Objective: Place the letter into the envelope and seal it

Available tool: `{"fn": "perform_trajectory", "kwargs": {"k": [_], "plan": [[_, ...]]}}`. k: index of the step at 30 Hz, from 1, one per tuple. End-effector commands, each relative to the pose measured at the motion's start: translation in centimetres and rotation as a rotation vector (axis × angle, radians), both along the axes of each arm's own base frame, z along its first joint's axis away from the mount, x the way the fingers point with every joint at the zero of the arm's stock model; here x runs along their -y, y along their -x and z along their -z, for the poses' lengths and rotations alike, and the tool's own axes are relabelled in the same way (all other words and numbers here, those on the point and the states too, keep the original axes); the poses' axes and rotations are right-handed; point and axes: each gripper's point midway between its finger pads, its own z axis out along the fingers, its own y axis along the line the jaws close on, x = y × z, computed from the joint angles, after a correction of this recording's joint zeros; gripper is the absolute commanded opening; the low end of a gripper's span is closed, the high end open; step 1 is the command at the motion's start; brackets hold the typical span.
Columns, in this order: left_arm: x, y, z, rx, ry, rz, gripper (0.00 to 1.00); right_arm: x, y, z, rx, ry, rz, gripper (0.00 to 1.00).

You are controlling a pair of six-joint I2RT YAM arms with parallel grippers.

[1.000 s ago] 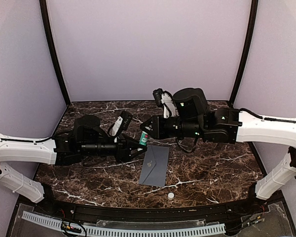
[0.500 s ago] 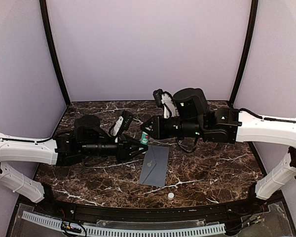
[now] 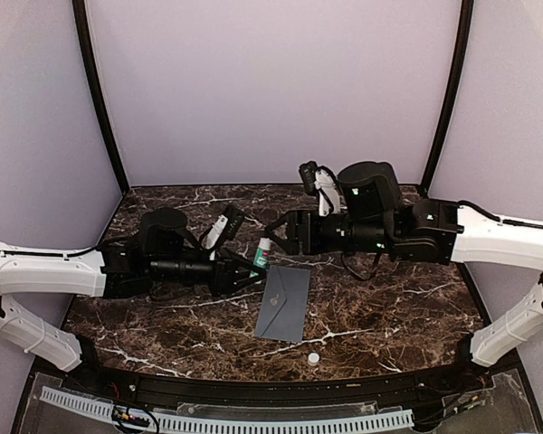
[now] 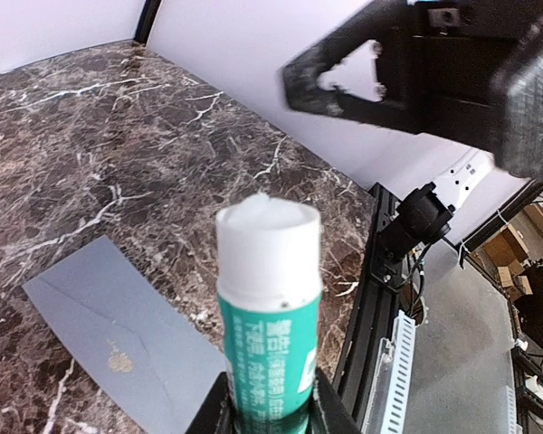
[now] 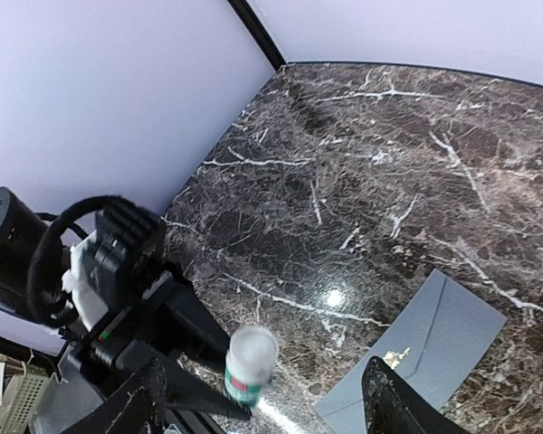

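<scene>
The left hand clenches the base of a green-and-white glue stick, whose bare white tip points toward the right hand. That hand is spread wide just beyond the stick and grasps nothing. Near them the slate-grey envelope lies flat on the marble table, flap folded down, emblem up.

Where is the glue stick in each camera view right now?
Top external: glue stick at centre, just beyond the envelope, at its far-left corner.
Left wrist: glue stick bottom centre, foreground; envelope lower left.
Right wrist: glue stick bottom, left of centre; envelope lower right.
Shared landmark: the envelope.
</scene>
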Motion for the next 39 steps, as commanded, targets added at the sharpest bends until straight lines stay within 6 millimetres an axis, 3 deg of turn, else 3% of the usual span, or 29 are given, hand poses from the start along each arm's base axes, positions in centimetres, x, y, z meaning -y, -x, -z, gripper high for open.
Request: {"fn": "perform_trajectory", "kwargs": {"k": [1, 8, 13, 18, 22, 31, 39], "plan": [[-2.4, -1.7, -2.1, 0.001, -0.020, 0.008, 0.01, 4.0, 0.0, 0.5, 0.028, 0.079, 0.071, 0.72], [-6.3, -6.4, -1.8, -0.005, -0.116, 0.011, 0.04, 7.8, 4.0, 9.0, -0.190, 0.236, 0.072, 0.70], [-8.8, -9.6, -2.1, 0.006, -0.097, -0.055, 0.03, 8.2, 7.7, 14.0, -0.327, 0.319, 0.050, 0.68], [-11.0, -10.5, -1.5, 0.036, -0.154, -0.150, 0.03, 8.0, 10.6, 17.9, -0.424, 0.408, 0.019, 0.65], [-11.4, -10.3, -1.3, 0.036, -0.164, -0.163, 0.03, 7.4, 12.2, 20.2, -0.454, 0.481, -0.012, 0.63], [-11.0, -10.3, -1.0, 0.008, -0.154, -0.142, 0.03, 6.9, 12.7, 23.5, -0.462, 0.629, -0.013, 0.55], [-10.8, -10.2, -0.8, -0.002, -0.148, -0.136, 0.01, 6.3, 12.7, 24.5, -0.438, 0.710, -0.017, 0.50]]}}
